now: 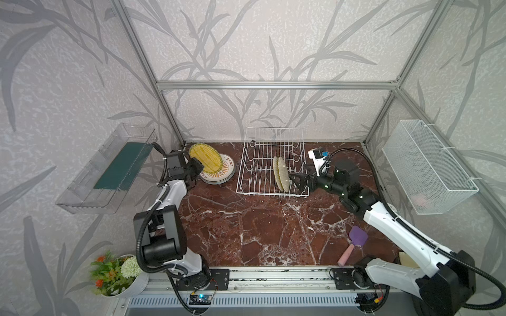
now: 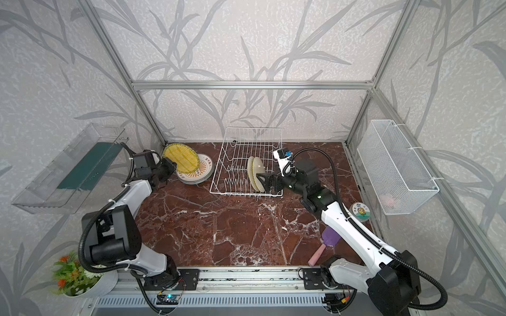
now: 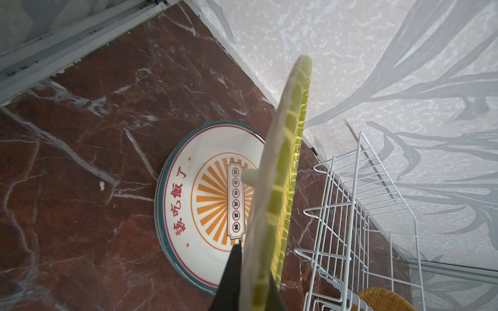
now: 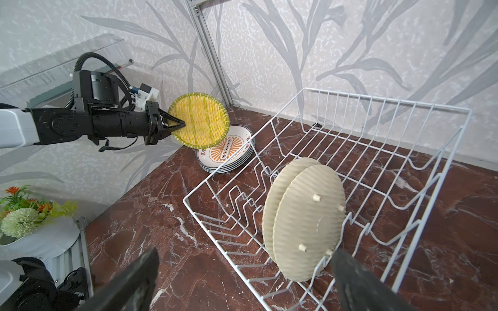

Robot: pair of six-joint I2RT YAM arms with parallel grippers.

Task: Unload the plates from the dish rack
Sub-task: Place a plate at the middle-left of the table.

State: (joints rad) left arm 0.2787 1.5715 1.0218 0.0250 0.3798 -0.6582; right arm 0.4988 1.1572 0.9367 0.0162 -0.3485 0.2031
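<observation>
Where leaf-print walls [image 1: 273, 41] box the red marble tabletop [image 1: 246, 232], both top views show the dish rack [image 1: 273, 135] far-centre, two woven plates [image 1: 282, 173] on edge inside, faces left-right. Left wrist: left gripper [image 3: 253, 280] clamps a tilted yellow plate [image 3: 280, 175] over the sunburst stack [image 3: 194, 188]. Right wrist: right gripper [image 4: 246, 253] gapes beside the racked pair.

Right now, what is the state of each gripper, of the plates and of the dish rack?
left gripper, shut on the held yellow plate.
held yellow plate, tilted in the air over the white plate stack.
white plate stack, flat on the table, beside the dish rack.
dish rack, holds only the two racked plates.
two racked plates, upright between tines, side by side.
right gripper, open, near them, gripping nothing.
</observation>
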